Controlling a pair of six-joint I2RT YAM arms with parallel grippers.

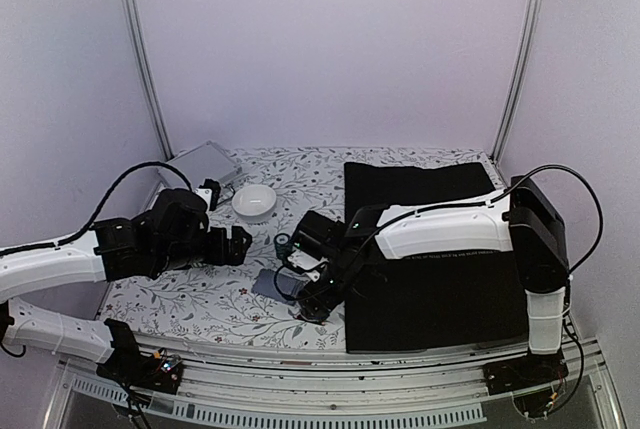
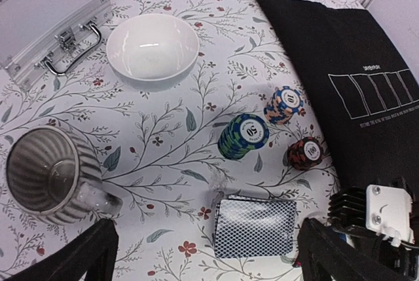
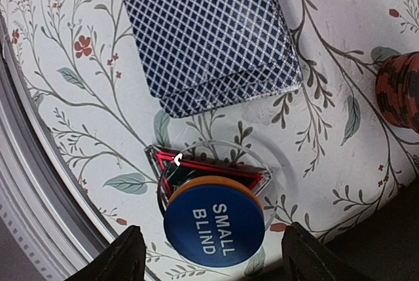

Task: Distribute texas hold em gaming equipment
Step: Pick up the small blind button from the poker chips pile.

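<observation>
Right wrist: blue button [image 3: 213, 234] pickup, right gripper [image 3: 214, 228] open astride it.
Close squarely next; left gripper [image 2: 208, 228] wide open, empty.

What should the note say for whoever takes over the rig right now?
Left claw: open, holds nothing, hovers above the floral tablecloth.
Right claw: open, one finger on each side of the blue round "SMALL BLIND" button, not yet gripping it.
Things: blue-backed card deck, green chip stack, blue-and-orange chip stack and red-black chip stack all sit on the floral tablecloth, beside the black cloth mat.
Done: none of the set shows on the mat.
Left: probably grip the button, then deal out the chips and cards.
</observation>
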